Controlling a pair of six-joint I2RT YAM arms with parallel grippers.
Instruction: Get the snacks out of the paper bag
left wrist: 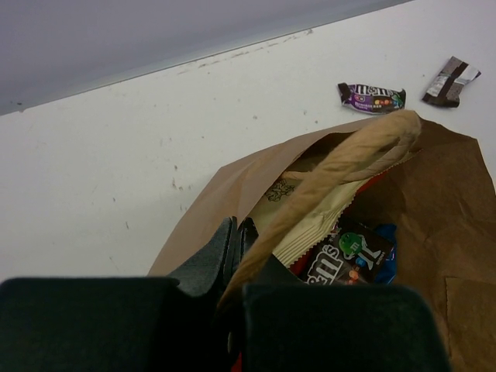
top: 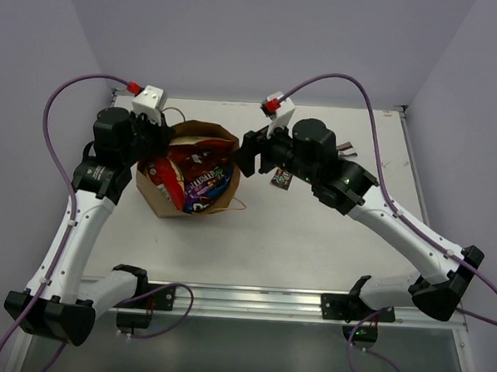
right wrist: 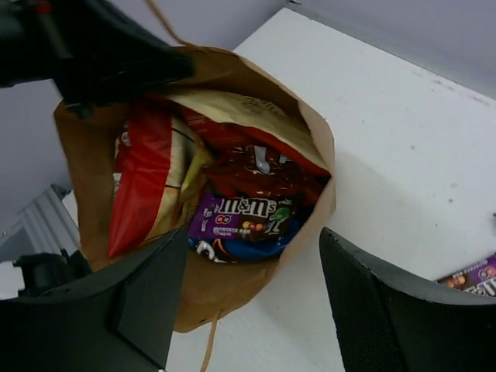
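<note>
The brown paper bag (top: 174,200) stands open at the left of the table, packed with snacks: a red chip bag (right wrist: 139,182), a dark red packet (right wrist: 263,170), a purple M&M's packet (right wrist: 244,221) and a blue bag (right wrist: 252,249) beneath it. My left gripper (top: 157,141) is shut on the bag's left rim beside its twisted handle (left wrist: 349,155); it also shows in the left wrist view (left wrist: 240,232). My right gripper (top: 246,157) is open and empty just above the bag's right rim, and in the right wrist view (right wrist: 254,234) the rim lies between its fingers (right wrist: 380,310).
Two small dark candy bars lie on the white table (top: 312,248) right of the bag, one purple (left wrist: 372,97) and one brown and silver (left wrist: 451,81). One shows under my right arm (top: 280,179). The walls stand close behind and beside the table.
</note>
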